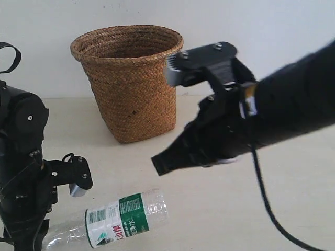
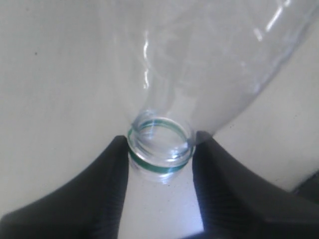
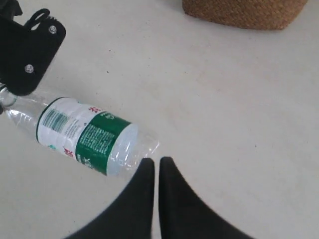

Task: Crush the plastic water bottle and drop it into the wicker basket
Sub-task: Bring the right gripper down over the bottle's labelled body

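Note:
The plastic water bottle (image 1: 123,217) is held on its side just above the pale table near the front left, its green-and-white label up and no cap on. My left gripper (image 2: 159,145) is shut on the bottle's open neck (image 2: 160,142), one finger on each side of it. My right gripper (image 1: 157,164) hangs shut and empty above the table, its tips (image 3: 155,162) well above the bottle's base end (image 3: 142,147). The wicker basket (image 1: 131,89) stands upright at the back, left of centre, apart from both grippers.
The left arm's black body (image 1: 23,172) fills the front-left corner. The right arm (image 1: 282,104) reaches in from the right, a black cable (image 1: 267,204) hanging under it. A white wall runs behind the basket. Only the basket's base (image 3: 244,12) shows in the right wrist view.

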You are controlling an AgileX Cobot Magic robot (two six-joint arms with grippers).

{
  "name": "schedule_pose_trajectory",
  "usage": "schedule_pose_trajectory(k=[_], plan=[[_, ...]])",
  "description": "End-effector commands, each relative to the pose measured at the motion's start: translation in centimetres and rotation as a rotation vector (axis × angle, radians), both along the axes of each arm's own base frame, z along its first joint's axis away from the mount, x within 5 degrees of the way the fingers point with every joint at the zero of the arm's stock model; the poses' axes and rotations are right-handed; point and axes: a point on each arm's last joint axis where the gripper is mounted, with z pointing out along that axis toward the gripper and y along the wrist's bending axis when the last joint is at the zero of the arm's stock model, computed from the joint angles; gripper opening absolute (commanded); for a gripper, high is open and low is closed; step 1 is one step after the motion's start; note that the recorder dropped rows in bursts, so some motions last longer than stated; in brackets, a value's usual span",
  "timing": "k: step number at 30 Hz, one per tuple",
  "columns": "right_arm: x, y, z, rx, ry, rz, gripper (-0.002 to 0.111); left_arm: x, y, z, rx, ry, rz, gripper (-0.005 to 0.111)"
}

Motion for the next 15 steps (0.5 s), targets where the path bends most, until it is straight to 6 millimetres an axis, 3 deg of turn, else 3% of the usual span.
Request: schedule_pose_trajectory(k=[1,6,15], plan=[[2.2,2.6,0.1,-0.051,-0.021,0.070,0.000,0.2,0.2,0.3,0.037,-0.048,0.041,0.004],[3.4,3.8,0.1,-0.029,-0.044,0.070,0.000,0.1,-0.4,0.2,0.038,-0.062,0.014,0.004],[3.2,3.9,-0.5,-0.102,-0.045,0.161,0.000,-1.4,-2.7,-0.8,0.112,-0.070,-0.142,0.004]])
